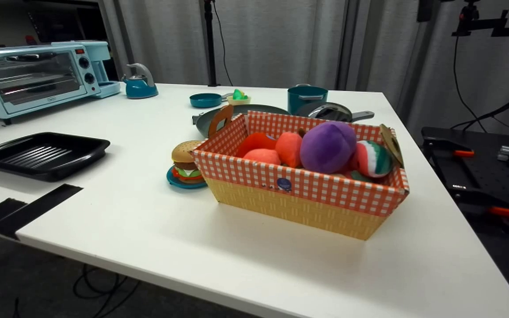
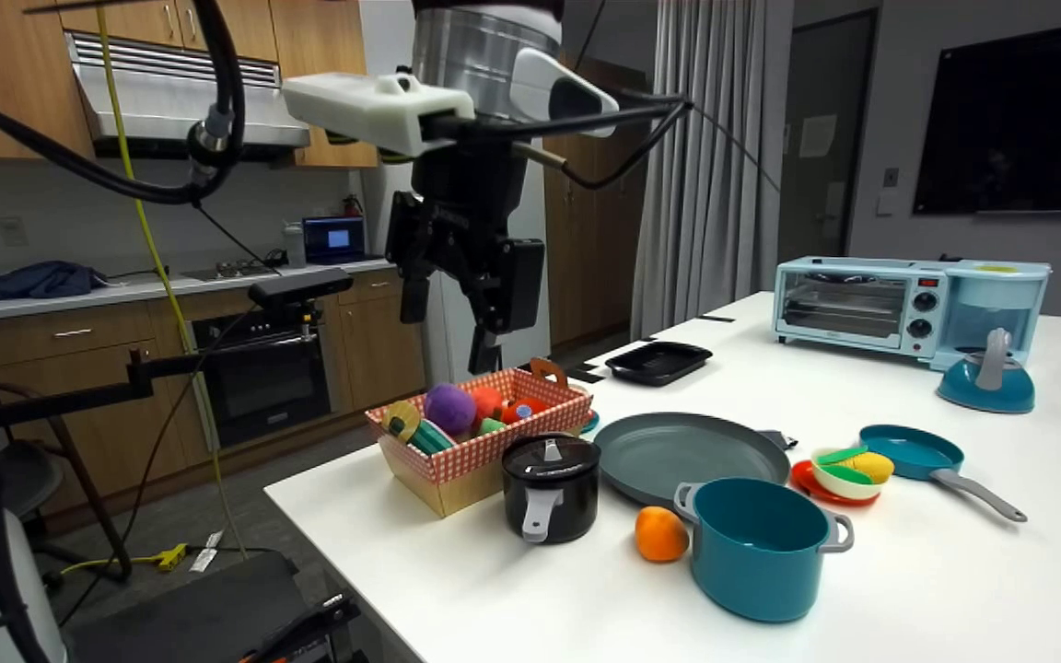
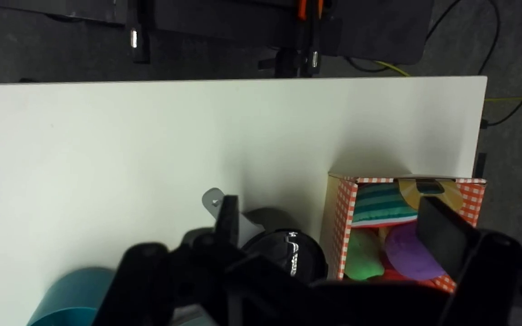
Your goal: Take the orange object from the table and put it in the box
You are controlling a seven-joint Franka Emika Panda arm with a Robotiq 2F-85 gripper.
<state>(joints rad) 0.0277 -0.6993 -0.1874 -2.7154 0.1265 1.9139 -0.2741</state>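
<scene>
The orange object (image 2: 660,534) is a small bright-orange ball on the white table, between the black lidded pot and the teal pot in an exterior view. It is not visible in the wrist view. The box (image 1: 290,207) is a tan basket with red-and-white checkered lining; it also shows in an exterior view (image 2: 471,465) and in the wrist view (image 3: 343,213). It holds a purple ball, red-orange toys, a watermelon slice and a green toy. My gripper (image 2: 449,327) is high above the table near the box, open and empty. Its spread fingers show in the wrist view (image 3: 335,222).
A black lidded pot (image 2: 551,488) stands between the box and the orange object. A teal pot (image 2: 761,562) stands right beside the orange object. A grey pan (image 2: 692,456) lies behind them. A toy burger (image 1: 187,161) and black tray (image 1: 42,154) are on the box's far side.
</scene>
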